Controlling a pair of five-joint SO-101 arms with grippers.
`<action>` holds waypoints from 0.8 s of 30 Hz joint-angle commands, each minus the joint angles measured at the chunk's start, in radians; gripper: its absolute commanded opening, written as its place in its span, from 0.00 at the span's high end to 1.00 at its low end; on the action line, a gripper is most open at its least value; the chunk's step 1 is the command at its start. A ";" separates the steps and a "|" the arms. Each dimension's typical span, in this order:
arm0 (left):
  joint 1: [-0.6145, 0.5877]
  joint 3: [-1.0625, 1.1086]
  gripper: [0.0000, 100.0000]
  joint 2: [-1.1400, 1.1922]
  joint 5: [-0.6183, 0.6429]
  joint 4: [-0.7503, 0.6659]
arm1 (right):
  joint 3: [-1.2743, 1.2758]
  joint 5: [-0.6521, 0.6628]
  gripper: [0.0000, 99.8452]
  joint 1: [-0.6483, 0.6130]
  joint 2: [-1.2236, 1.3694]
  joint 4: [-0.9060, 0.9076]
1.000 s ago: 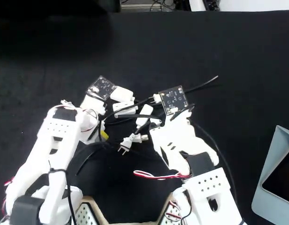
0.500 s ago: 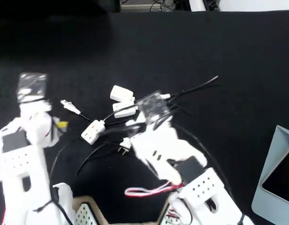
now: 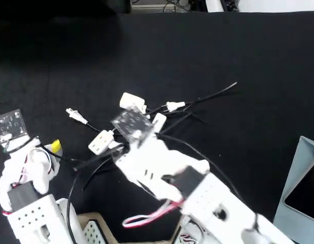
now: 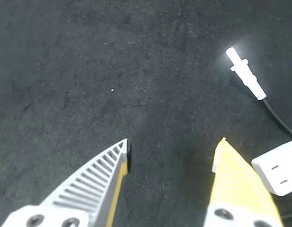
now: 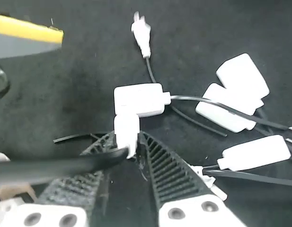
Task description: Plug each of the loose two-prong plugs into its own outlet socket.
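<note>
Black cloth counter, with white fittings and black cords bunched near its middle.

Left gripper: fingers wide apart with nothing between them, hanging over bare cloth. Near it lies a loose white two-prong plug on a black cord, its prongs free and apart from any socket. Just beside the yellow finger sits a white socket block with two slots. The slots that show are unfilled.

Right gripper: fingers narrow, closed on a small white plug body. That body overlaps in view a white block, apparently the same socket block. Cannot tell whether its prongs have entered.

Farther off are two rounded white adapter blocks, touching each other. A long white socket block lies on its side on its cord, with no slots seen on it.

Judgement: early in the task. No plug is visibly seated. One plug is held by the right gripper; cannot tell whether it is mating yet. At least the plug near the left gripper remains to be placed in its own socket.
</note>
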 commanded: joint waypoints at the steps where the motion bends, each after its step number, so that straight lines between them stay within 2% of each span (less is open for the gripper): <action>1: -0.022 0.042 0.71 -0.048 0.011 -0.038 | -0.139 -0.003 0.99 -0.014 0.165 -0.051; 5: -0.091 0.070 0.71 -0.049 0.011 -0.084 | -0.176 -0.002 0.99 -0.015 0.315 -0.184; 8: -0.101 0.076 0.71 -0.049 0.011 -0.084 | -0.179 -0.002 0.99 -0.017 0.409 -0.273; 15: -0.105 0.085 0.71 -0.049 0.011 -0.089 | -0.272 -0.002 0.99 -0.078 0.605 -0.276; 24: -0.107 0.087 0.71 -0.049 0.011 -0.084 | -0.367 0.000 0.99 -0.075 0.742 -0.276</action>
